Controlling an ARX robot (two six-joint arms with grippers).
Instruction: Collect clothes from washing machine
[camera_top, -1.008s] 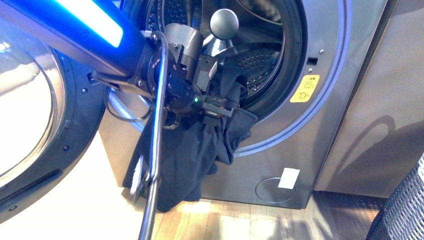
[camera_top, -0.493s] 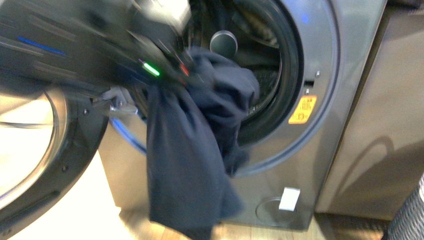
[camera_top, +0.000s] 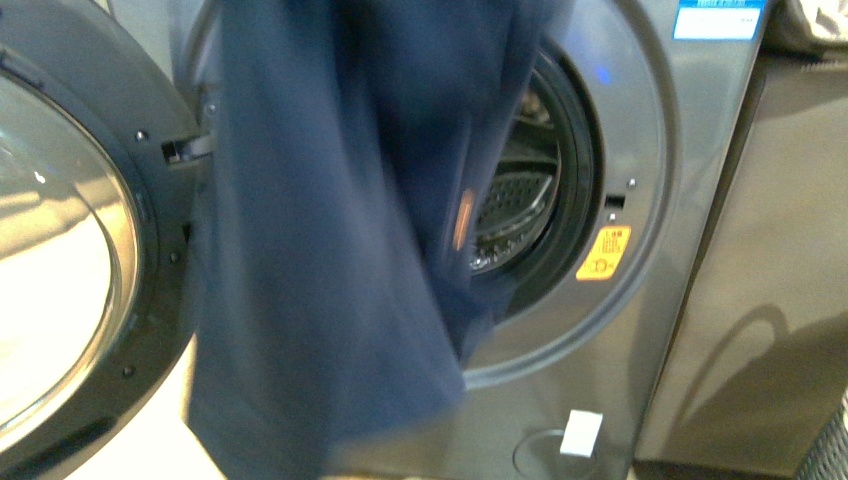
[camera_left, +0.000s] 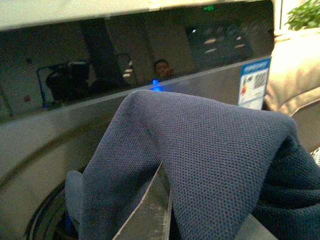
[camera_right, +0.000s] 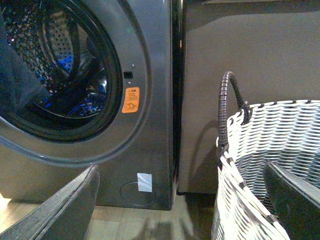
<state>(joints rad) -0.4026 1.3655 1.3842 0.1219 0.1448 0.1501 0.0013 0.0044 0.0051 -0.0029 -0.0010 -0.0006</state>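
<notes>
The clothes (camera_top: 330, 250), a dark navy garment, hang from above the front view and cover the left part of the washing machine's (camera_top: 650, 150) open porthole. The perforated drum (camera_top: 515, 200) shows behind them. My left gripper (camera_left: 200, 220) is out of the front view; in the left wrist view it is shut on the clothes (camera_left: 210, 145), which drape over its fingers (camera_left: 150, 215). My right gripper (camera_right: 177, 205) is open and empty, low between the washing machine (camera_right: 150, 60) and the basket. An edge of the clothes (camera_right: 12, 75) shows in the right wrist view.
The round door (camera_top: 60, 260) stands swung open at the left. A yellow-orange sticker (camera_top: 603, 253) is right of the opening. A grey-and-white woven basket (camera_right: 260, 150) with a dark handle stands right of the machine, its edge in the front view (camera_top: 828, 450). A grey cabinet (camera_top: 780, 250) adjoins the machine.
My left arm has risen out of the front view, lifting the clothes out of the drum. They now hang higher and closer to the camera, covering more of the view.
</notes>
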